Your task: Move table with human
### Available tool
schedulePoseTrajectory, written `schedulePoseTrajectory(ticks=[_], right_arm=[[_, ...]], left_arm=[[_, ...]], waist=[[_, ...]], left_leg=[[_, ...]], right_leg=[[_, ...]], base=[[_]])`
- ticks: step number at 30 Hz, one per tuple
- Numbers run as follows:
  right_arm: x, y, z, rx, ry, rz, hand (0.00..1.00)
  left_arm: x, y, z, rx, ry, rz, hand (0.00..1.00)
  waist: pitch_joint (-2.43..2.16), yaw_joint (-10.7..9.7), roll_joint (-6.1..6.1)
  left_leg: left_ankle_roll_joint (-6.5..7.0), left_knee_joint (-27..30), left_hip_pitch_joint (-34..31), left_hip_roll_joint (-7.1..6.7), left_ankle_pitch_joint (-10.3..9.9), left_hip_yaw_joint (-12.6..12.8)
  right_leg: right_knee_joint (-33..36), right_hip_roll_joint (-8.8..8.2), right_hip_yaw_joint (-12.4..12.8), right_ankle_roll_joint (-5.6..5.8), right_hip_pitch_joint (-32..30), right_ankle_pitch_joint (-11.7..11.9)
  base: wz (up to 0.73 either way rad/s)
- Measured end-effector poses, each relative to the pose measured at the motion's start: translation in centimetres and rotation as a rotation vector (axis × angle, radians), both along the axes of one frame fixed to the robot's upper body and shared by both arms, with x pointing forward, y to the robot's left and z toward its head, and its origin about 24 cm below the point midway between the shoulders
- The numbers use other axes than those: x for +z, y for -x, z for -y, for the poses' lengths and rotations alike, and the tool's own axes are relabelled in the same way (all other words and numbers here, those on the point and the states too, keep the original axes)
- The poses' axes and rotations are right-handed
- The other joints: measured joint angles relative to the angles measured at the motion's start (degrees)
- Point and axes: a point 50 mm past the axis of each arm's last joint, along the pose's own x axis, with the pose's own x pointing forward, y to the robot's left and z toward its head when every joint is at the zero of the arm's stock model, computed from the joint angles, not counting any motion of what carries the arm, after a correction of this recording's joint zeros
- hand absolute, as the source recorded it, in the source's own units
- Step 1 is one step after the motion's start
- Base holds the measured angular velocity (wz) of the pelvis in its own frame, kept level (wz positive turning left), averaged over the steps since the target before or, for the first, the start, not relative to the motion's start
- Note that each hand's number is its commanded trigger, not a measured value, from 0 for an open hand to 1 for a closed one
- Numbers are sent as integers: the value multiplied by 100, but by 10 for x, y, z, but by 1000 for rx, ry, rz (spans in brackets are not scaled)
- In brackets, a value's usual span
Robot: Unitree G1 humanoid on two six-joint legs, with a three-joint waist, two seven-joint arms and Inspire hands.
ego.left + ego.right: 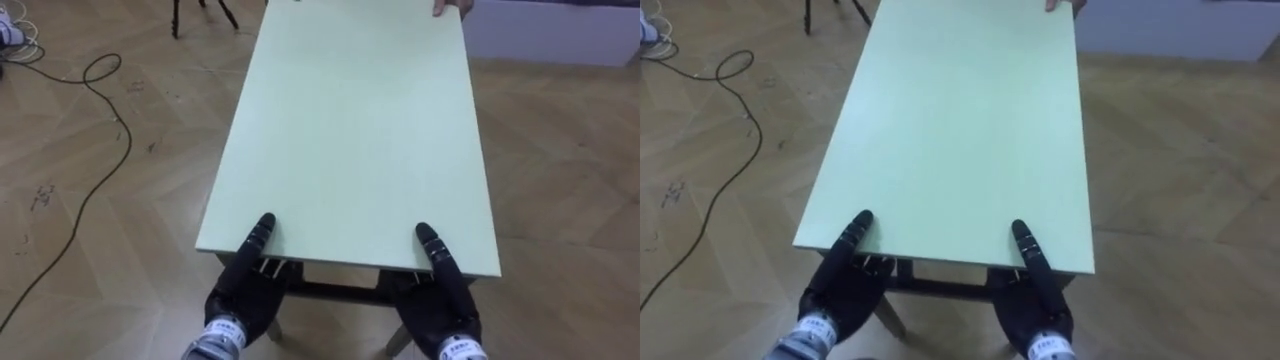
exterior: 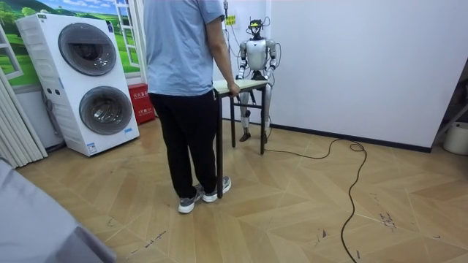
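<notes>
Left eye view, bottom: left hand (image 1: 243, 292), right hand (image 1: 445, 296) at desk (image 1: 350, 130) edge, partly hidden beneath; cannot tell whether clamped. Top right: person's hand (image 1: 452, 7), cut off.

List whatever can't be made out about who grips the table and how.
1. Left hand and right hand, eye views: their hold beneath the table is hidden by its top.
2. Person's hand, left eye view: cut off by the top edge.
3. Room view: the person covers the table's near end; robot's hands too small.
</notes>
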Motion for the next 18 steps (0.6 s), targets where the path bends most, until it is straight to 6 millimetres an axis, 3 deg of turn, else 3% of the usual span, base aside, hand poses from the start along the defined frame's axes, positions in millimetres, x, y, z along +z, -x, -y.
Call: schedulePoseTrajectory(ticks=[6,9,18], right_arm=[[-2,0,-3,15,-11,17,100],[-3,-1,0,17,-3,21,100],[-3,-1,3,16,2,27,100]], left_arm=[[3,-1,-7,-2,-31,15,100],[2,0,-6,-4,-26,12,100],[2,0,-3,-4,-16,10,100]], waist=[[-2,75,-5],[0,89,-6],[7,23,11]], left_leg=[[-72,17,-162,122,45,-65],[-88,25,-179,111,57,-283],[-111,18,-215,114,71,-491]], right_leg=[[-308,159,-34,-87,-16,150],[-361,189,-41,-112,5,169],[-487,223,-161,-127,97,190]], base=[[-1],[-3],[6]])
